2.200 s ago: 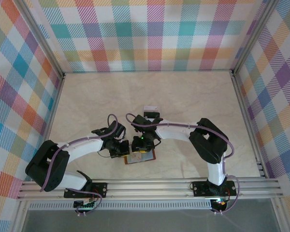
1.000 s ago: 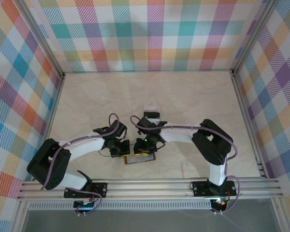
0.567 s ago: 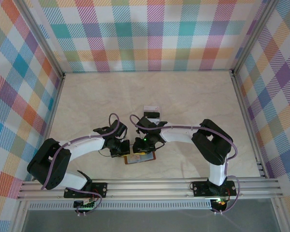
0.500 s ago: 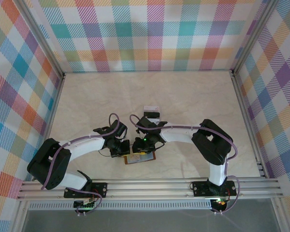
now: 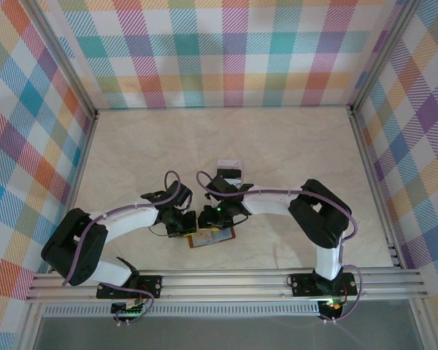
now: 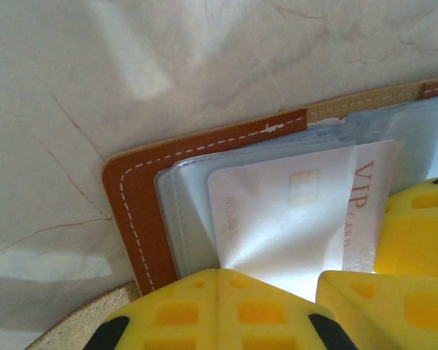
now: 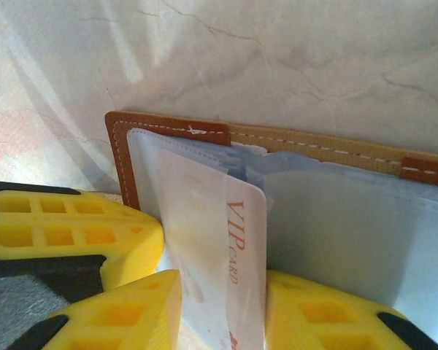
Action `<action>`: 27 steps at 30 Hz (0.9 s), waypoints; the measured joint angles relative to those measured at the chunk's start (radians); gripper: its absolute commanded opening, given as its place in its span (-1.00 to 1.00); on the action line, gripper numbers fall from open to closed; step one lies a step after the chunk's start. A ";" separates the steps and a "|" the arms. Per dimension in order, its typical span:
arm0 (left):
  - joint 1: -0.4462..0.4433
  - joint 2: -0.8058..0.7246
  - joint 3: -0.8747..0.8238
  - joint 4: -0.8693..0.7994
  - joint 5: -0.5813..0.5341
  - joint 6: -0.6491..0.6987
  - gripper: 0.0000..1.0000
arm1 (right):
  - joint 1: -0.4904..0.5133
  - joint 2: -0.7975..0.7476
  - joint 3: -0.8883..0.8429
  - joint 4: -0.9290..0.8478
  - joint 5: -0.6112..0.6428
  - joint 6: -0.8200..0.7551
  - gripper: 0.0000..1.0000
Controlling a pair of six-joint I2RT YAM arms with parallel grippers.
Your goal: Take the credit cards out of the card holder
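Left pincer (image 6: 217, 292): shut, empty, pressed on the open card holder (image 6: 135, 204), front-middle of the bench (image 6: 131, 73).
Credit card (image 6: 285, 211): white, seemingly half out of its clear sleeve.
Right pincer (image 7: 223, 295): part-open around that card, not yet gripping it.
Change: right arm has crept closer and the card has barely moved, so extraction looks only begun.
Lettering: "VIP CARD" in orange, with a chip beside it.
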 measured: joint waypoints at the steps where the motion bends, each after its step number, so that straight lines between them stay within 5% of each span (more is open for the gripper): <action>1: 0.000 0.001 0.001 -0.001 0.000 0.000 -0.92 | -0.001 0.000 -0.003 0.007 -0.003 0.000 -0.44; 5: 0.000 0.001 0.001 -0.001 0.000 0.000 -0.91 | -0.003 0.000 -0.018 0.028 -0.013 0.003 -0.44; 13: 0.000 0.001 0.001 -0.001 0.000 0.000 -0.91 | -0.006 -0.004 -0.032 0.052 -0.023 -0.004 -0.79; 27: -0.012 0.013 0.013 0.004 -0.018 0.018 -0.91 | -0.005 -0.051 -0.033 0.010 0.026 -0.046 -0.81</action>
